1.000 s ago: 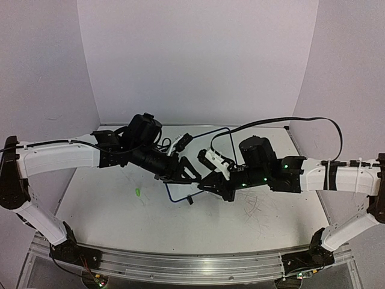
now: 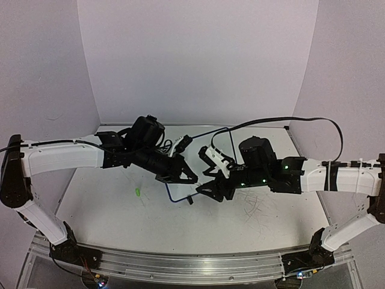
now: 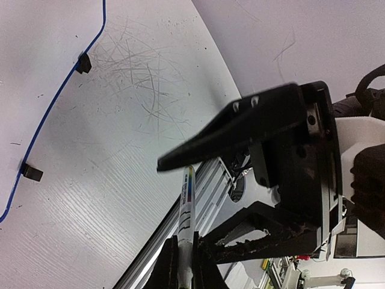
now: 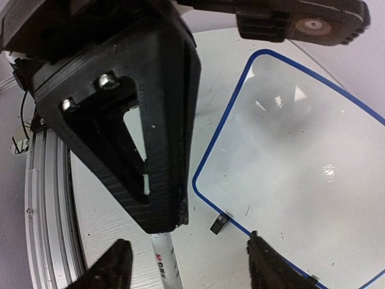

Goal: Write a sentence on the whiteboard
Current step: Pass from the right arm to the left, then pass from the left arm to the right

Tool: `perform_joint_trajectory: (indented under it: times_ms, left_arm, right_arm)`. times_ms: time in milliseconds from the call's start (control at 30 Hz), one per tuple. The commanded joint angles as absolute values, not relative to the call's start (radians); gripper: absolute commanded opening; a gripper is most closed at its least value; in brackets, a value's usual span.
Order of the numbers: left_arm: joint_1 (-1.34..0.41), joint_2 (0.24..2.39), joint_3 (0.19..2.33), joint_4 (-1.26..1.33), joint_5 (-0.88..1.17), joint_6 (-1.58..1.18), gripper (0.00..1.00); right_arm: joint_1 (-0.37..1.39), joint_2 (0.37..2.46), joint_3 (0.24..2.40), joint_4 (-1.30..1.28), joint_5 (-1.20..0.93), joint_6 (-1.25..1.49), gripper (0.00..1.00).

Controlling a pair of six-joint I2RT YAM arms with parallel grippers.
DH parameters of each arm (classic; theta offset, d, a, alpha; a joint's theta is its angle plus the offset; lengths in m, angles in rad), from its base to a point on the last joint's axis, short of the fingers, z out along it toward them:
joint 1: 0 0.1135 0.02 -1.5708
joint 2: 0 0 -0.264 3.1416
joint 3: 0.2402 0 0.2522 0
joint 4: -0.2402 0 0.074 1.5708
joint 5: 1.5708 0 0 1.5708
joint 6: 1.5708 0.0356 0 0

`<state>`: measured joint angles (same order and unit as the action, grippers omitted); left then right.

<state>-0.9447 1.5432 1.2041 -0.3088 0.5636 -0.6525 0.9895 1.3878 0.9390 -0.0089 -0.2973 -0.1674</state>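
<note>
The whiteboard (image 2: 201,139) lies flat on the table under both wrists, its thin blue frame and black feet showing. In the left wrist view its corner (image 3: 36,48) is bare, and in the right wrist view its surface (image 4: 301,138) is blank; no sentence shows on what I see of it. My left gripper (image 2: 187,176) (image 3: 183,236) is shut on a white marker (image 3: 187,198). My right gripper (image 2: 204,185) (image 4: 187,241) stands open on either side of the same marker (image 4: 162,262), not touching it. The left fingers (image 4: 138,120) fill the upper left of the right wrist view.
A small green cap (image 2: 138,192) lies on the table left of the board. The white table (image 3: 150,90) beside the board is covered in thin scratch marks. An aluminium rail (image 2: 180,265) runs along the near edge; pale walls close in the back and sides.
The left jaws have closed on the marker and the right jaws have opened off it. Both wrists stay close together over the board's near left corner.
</note>
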Motion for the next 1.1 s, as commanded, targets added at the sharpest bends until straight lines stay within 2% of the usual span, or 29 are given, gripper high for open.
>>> perform_joint_trajectory:
  times_ms: [0, 67, 133, 300, 400, 500, 667, 900, 1067]
  left_arm:
    - [-0.948, 1.481, 1.251, -0.281, 0.497, -0.636, 0.00]
    - [-0.948, 1.456, 1.252, -0.282, 0.449, -0.624, 0.00]
    - [-0.947, 1.422, 1.254, -0.282, 0.392, -0.608, 0.00]
    - [-0.937, 1.308, 1.233, -0.175, 0.248, -0.578, 0.00]
    - [-0.928, 1.249, 1.198, -0.023, 0.244, -0.604, 0.00]
    - [-0.925, 1.238, 1.186, 0.101, 0.275, -0.638, 0.00]
    - [-0.925, 1.255, 1.161, 0.295, 0.337, -0.705, 0.00]
    - [-0.930, 1.324, 1.204, 0.357, 0.443, -0.731, 0.00]
    - [-0.932, 1.336, 1.201, 0.368, 0.475, -0.740, 0.00]
  right_arm:
    - [0.990, 1.340, 0.958, 0.021, -0.177, -0.096, 0.81]
    - [0.984, 1.307, 0.941, 0.029, -0.117, -0.049, 0.94]
    - [0.966, 1.255, 0.908, 0.055, -0.082, 0.046, 0.98]
    - [0.879, 1.091, 0.821, 0.170, -0.114, 0.296, 0.98]
    - [0.777, 1.026, 0.800, 0.281, -0.297, 0.435, 0.98]
    - [0.720, 1.026, 0.826, 0.391, -0.507, 0.547, 0.98]
    - [0.714, 1.077, 0.910, 0.519, -0.586, 0.706, 0.98]
    - [0.714, 1.140, 0.978, 0.555, -0.646, 0.642, 0.98]
    - [0.714, 1.188, 1.068, 0.378, -0.728, 0.540, 0.96]
